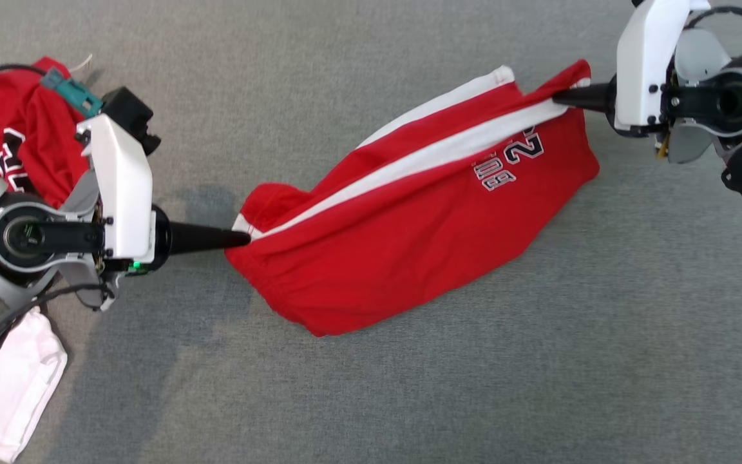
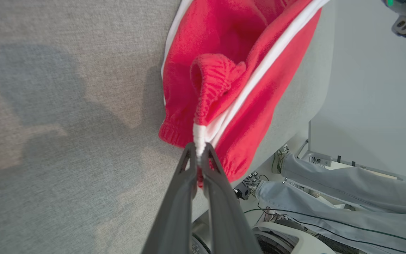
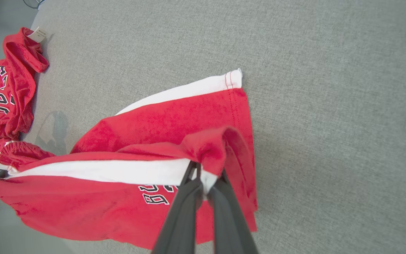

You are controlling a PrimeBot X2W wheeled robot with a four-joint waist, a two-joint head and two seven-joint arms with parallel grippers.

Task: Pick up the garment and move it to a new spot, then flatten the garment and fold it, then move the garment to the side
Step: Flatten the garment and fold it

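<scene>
Head view: shorts point(image 1: 409, 212) at table point(image 1: 538, 361) centre, sagging between left tool point(image 1: 242, 238) pinching waistband point(image 1: 261, 283) at nine o'clock and right tool point(image 1: 558, 98) pinching hem point(image 1: 587, 129) at one o'clock; uneven pull could slip either grip.

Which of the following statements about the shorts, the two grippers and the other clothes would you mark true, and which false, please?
1. The left gripper has its jaws shut on the waistband end of the red shorts. True.
2. The right gripper hangs open above the shorts. False: its jaws are shut on the leg-hem end, at the white stripe.
3. The shorts lie neatly folded. False: they are stretched between the two grippers, unfolded and rumpled.
4. A second red garment lies crumpled by the left arm. True.
5. A white cloth lies on the shorts. False: it lies apart from them, at the head view's lower left.
</scene>
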